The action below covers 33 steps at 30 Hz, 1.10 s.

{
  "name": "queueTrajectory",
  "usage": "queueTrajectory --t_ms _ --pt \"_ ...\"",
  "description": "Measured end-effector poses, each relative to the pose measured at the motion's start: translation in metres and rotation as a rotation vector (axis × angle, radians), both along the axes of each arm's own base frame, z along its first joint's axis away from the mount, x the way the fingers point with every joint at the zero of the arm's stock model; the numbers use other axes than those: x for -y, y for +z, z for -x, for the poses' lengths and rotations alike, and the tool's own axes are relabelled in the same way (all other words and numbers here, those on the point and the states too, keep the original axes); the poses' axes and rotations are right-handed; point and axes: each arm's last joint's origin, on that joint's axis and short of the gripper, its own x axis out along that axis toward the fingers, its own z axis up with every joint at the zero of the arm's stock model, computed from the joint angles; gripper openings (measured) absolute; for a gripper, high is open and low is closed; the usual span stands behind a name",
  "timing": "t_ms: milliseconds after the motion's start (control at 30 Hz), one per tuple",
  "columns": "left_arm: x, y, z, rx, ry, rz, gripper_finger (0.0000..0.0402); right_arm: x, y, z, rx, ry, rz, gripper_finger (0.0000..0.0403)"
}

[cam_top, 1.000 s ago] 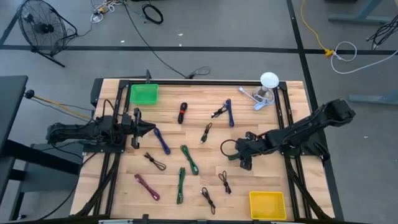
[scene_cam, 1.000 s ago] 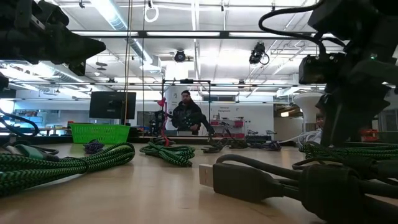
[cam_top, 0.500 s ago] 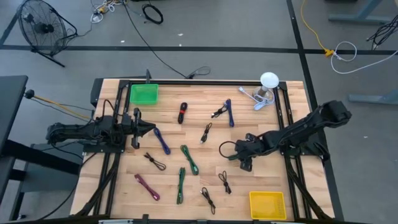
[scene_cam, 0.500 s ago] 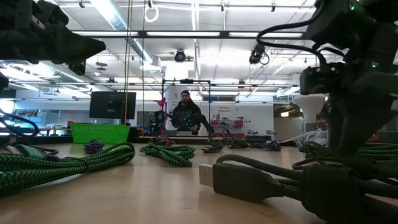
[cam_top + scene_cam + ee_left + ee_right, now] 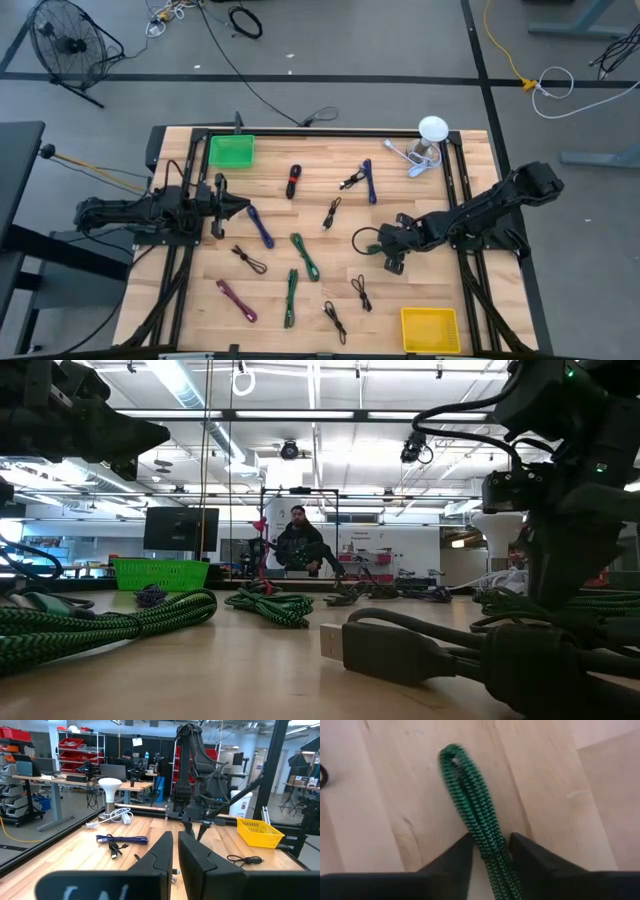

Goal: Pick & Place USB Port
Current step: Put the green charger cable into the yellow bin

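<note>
Since a second ago, your right gripper (image 5: 487,851) has narrowed its jaws around the folded green braided USB cable (image 5: 470,800), fingers (image 5: 451,862) flanking it on both sides; you cannot tell yet whether they are actually clamping it. That cable lies on the tabletop (image 5: 320,310) at about four o'clock from centre. Your left gripper (image 5: 240,208) waits at nine o'clock, jaws closed and empty.

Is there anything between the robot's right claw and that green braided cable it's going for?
Nothing visible: the right gripper already has the green cable between its two fingers, down on the wooden table.
</note>
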Motion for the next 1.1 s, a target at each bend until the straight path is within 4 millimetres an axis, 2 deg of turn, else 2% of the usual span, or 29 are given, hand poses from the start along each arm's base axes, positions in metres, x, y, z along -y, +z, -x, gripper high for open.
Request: queueTrajectory --t_ms 100,167,400,600,800,1100 --pt "0.0 0.0 0.0 0.0 0.0 0.0 0.0032 0.002 -0.003 0.004 -0.006 -0.009 0.011 0.0039" --pt "0.0 0.0 0.0 0.0 0.0 0.0 0.0032 0.002 -0.006 0.006 -0.012 -0.025 0.01 0.0019" --pt "0.0 0.0 0.0 0.002 0.0 0.001 0.0032 0.003 -0.005 0.007 0.004 -0.06 -0.008 0.0017" --pt "0.0 0.001 0.0 0.008 -0.001 0.011 0.0032 0.002 0.008 0.002 0.052 -0.03 0.0 0.0015" --pt "0.0 0.003 0.0 0.028 -0.001 0.011 0.0032 0.005 0.032 -0.012 0.113 0.011 0.059 0.0015" --pt "0.0 0.005 0.001 0.051 -0.004 0.012 0.0032 0.018 0.078 -0.043 0.234 0.079 0.195 0.0015"
